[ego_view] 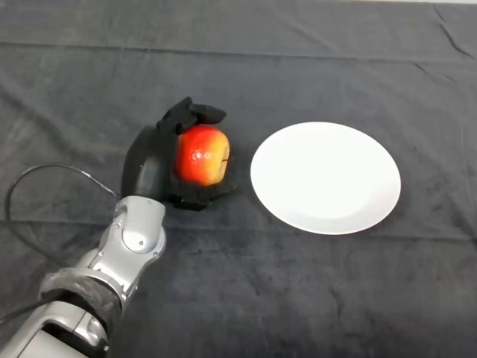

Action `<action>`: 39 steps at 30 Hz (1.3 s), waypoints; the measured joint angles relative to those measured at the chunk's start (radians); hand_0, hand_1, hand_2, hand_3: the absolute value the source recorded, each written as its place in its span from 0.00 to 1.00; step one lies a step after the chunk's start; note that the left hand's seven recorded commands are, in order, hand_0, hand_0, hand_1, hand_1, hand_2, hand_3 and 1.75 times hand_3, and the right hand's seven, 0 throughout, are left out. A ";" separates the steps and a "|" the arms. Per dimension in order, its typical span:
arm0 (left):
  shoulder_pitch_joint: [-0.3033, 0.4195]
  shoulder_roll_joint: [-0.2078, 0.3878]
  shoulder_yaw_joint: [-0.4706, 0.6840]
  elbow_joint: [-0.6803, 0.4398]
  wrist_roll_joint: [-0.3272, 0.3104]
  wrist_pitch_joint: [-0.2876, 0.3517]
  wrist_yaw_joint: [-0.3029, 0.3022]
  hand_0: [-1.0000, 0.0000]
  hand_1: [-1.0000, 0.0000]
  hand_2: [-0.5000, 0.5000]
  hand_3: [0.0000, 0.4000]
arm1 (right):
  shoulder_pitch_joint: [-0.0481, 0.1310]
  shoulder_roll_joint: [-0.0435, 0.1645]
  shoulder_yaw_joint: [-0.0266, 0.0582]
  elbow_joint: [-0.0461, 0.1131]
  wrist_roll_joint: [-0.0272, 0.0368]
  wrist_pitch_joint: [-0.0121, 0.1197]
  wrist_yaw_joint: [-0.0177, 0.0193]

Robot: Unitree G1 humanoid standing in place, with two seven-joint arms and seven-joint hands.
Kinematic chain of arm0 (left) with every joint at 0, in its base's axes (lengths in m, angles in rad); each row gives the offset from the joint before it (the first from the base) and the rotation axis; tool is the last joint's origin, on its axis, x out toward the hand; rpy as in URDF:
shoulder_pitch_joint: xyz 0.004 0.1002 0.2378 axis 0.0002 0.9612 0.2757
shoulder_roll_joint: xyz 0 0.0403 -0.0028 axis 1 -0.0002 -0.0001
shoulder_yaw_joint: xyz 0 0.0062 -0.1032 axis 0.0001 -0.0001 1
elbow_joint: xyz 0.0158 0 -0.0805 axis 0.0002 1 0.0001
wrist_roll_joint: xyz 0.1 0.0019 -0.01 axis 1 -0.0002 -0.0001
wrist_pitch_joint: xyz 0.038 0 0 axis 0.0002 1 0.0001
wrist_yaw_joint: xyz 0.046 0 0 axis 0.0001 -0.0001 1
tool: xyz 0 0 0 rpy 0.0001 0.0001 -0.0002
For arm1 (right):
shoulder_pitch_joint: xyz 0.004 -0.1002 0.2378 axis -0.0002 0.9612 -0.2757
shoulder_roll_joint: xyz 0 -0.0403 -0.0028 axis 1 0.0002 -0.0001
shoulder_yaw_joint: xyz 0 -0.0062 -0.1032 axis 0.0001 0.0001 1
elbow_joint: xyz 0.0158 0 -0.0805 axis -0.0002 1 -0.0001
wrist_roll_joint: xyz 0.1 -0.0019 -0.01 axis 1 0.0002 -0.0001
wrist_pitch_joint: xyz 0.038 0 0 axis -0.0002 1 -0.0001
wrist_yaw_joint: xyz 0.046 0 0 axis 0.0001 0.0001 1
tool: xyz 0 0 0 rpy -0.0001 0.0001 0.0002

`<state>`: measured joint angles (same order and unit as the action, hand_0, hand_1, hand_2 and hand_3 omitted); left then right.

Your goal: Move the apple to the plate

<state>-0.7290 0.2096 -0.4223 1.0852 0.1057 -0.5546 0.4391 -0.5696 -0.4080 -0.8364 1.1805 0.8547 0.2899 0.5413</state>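
Left of the plate point(326, 177), your hand point(149, 165) has its fingers point(195, 112) curled round the apple point(202, 154) on the desk point(298, 298). Lift before crossing, or you may knock the rim; a loose hold lets it roll.

A dark grey cloth point(298, 45) is covering the whole table, showing creases and folds along its far edge.
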 measured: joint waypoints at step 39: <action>-0.119 -0.140 -0.315 0.003 -0.094 0.092 0.014 0.00 0.00 0.50 1.00 | 0.000 0.000 -0.0013 0.000 0.0002 0.000 0.0009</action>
<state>-0.8477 0.0701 -0.7377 1.0887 0.0117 -0.4623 0.4531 -0.5696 -0.4082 -0.8377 1.1805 0.8548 0.2899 0.5421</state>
